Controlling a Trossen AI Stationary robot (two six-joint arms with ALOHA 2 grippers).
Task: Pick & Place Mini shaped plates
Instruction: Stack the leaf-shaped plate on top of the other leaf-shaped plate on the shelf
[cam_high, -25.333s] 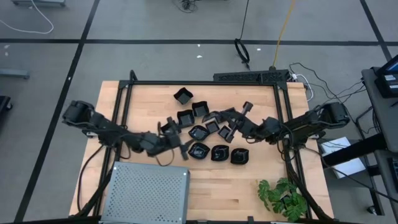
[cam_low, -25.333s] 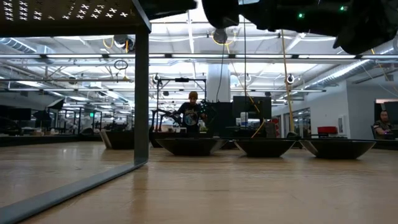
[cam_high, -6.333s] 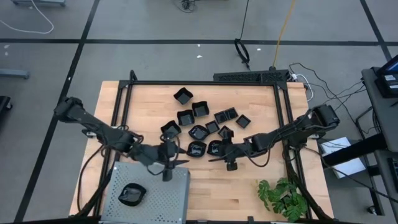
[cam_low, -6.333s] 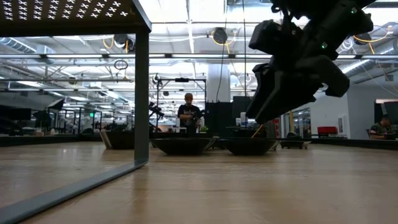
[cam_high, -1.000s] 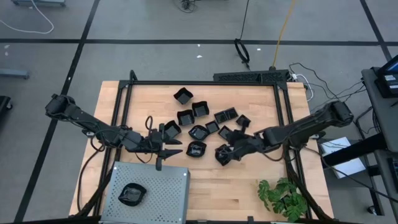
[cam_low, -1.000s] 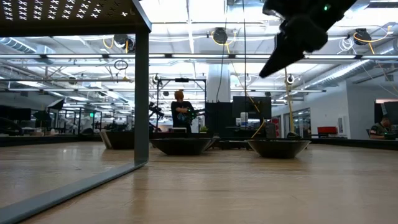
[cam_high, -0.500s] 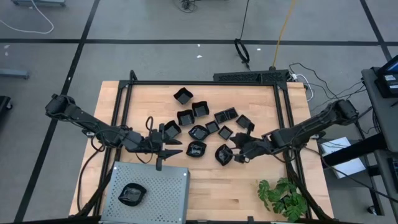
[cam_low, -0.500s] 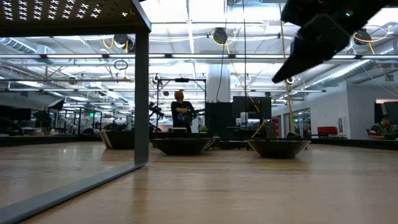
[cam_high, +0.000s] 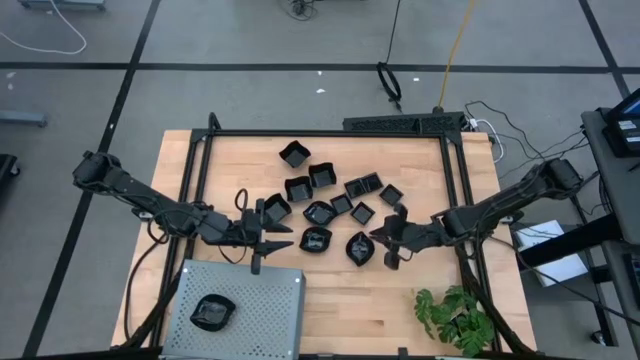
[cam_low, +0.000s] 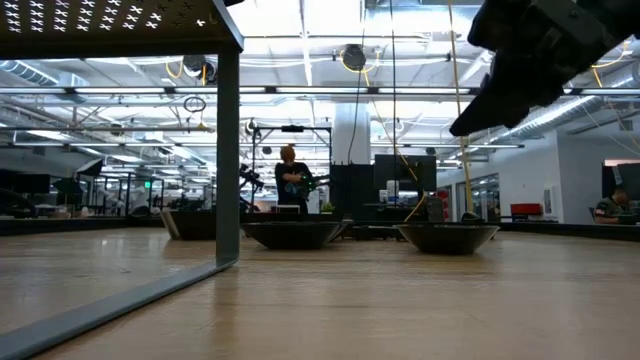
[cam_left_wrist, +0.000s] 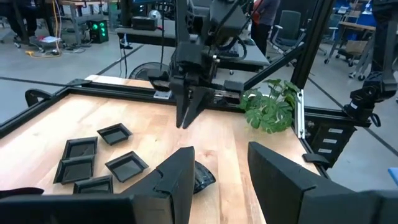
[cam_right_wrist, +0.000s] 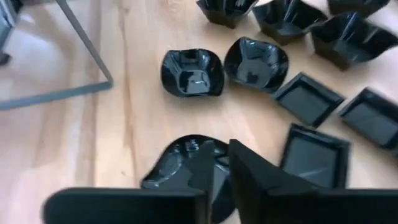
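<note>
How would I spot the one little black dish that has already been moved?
Find the grey perforated tray at the wooden table's near left corner, below the left gripper. One rounded black dish lies alone on it; every other dish sits clustered on bare wood mid-table.
</note>
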